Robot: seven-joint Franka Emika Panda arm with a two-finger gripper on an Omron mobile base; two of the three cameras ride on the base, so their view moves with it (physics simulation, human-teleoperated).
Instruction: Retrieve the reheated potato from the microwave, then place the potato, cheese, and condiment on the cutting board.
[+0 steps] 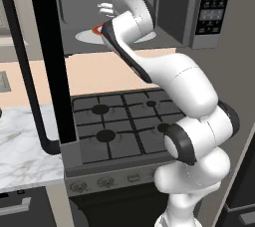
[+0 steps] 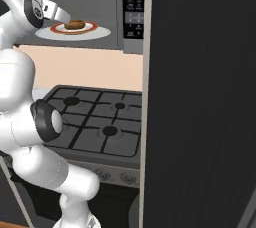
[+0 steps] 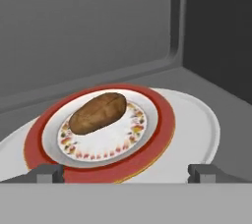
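Gripper open before potato, long axis diagonal.

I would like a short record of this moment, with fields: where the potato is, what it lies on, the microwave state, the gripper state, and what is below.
potato: potato lies inside the microwave, not yet gripped
support: red-rimmed plate on a white turntable
microwave: door open, button panel at its right side
gripper: gripper open, just in front of the plate, fingertips apart and touching nothing
below: gas stove with black grates
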